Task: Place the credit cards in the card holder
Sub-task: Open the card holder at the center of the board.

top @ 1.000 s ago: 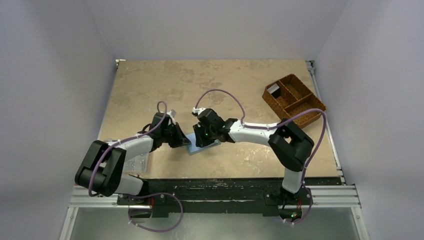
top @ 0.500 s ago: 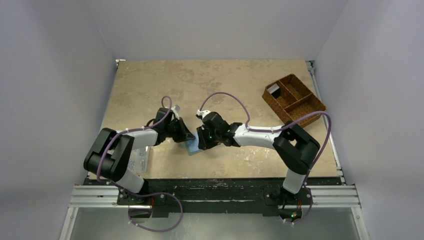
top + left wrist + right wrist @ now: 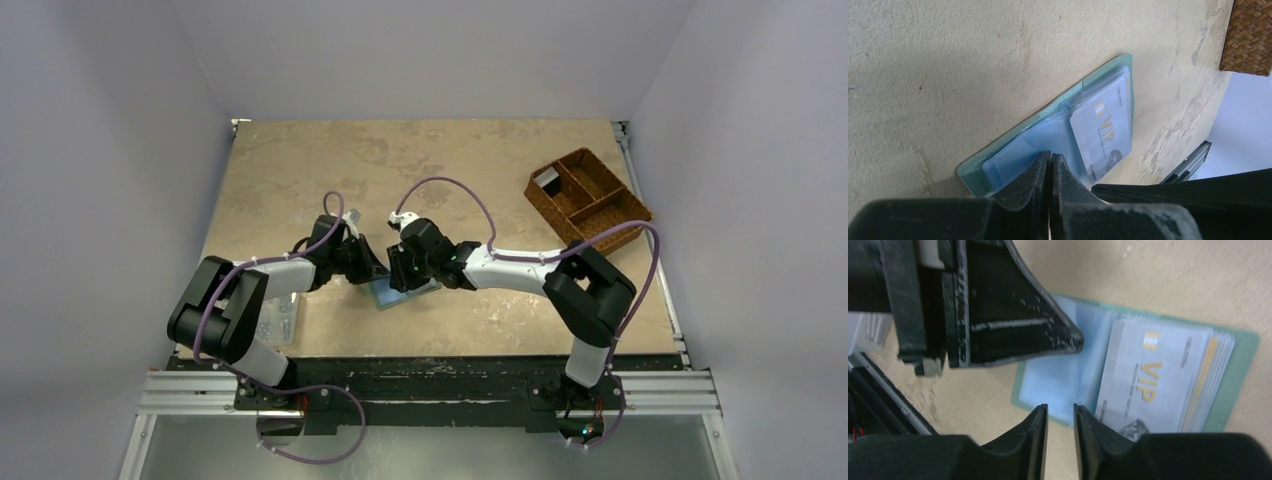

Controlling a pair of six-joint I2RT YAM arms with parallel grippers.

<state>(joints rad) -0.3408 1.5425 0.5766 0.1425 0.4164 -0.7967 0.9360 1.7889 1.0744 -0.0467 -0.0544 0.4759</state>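
Left gripper [image 3: 1050, 158], black, two-fingered: clenched shut, nothing visible between the fingers, tip set at the left-hand inner pocket of the card holder [image 3: 1010, 161], a soft grey-green folding wallet with pale blue clear sleeves, lying open and flat. Right gripper [image 3: 1059, 412], black, same build: parted by a narrow gap, grasping nothing, hovering just over the near edge of the open wallet, tip to tip with the left. Pale blue-white rectangular card lettered VIP in gold [image 3: 1143, 380]: seated in the right-hand sleeve. Tan-orange card edge [image 3: 1206, 371]: showing behind it in the same stack. Mottled beige table [image 3: 450, 160]: under the wallet. Brown woven divided basket [image 3: 588, 198]: far right, well apart.
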